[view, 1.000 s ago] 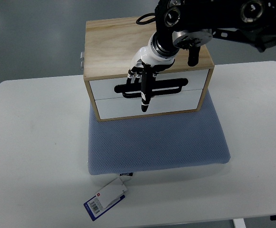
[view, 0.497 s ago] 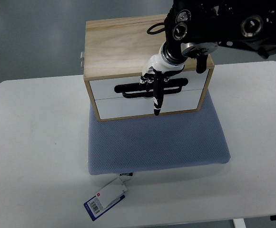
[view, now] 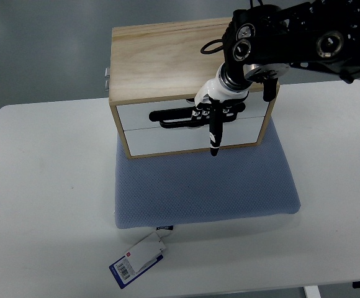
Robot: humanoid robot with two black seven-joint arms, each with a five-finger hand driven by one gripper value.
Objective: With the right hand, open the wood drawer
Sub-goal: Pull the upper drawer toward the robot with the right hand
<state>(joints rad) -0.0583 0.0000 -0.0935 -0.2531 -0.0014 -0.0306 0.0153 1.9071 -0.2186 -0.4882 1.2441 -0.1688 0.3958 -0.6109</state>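
Observation:
A wooden drawer box (view: 161,59) stands on a blue cushion (view: 205,186). Its front has two white drawers, and the upper drawer (view: 136,117) carries a black slot handle (view: 174,117). Both drawers look closed. My right hand (view: 212,118) reaches down from the upper right over the box's front edge. Its short fingers curl into the right part of the handle slot. One black-tipped finger (view: 215,139) points straight down over the lower drawer front. The left arm is out of view.
The cushion lies on a white table (view: 43,186). A paper tag (view: 139,257) lies at the cushion's front left corner. A small metal fitting (view: 107,77) sticks out of the box's left side. The dark right arm (view: 304,40) hangs over the box's right end.
My right hand has slid to the right along the handle slot, from the middle toward its right part. The drawers have not moved.

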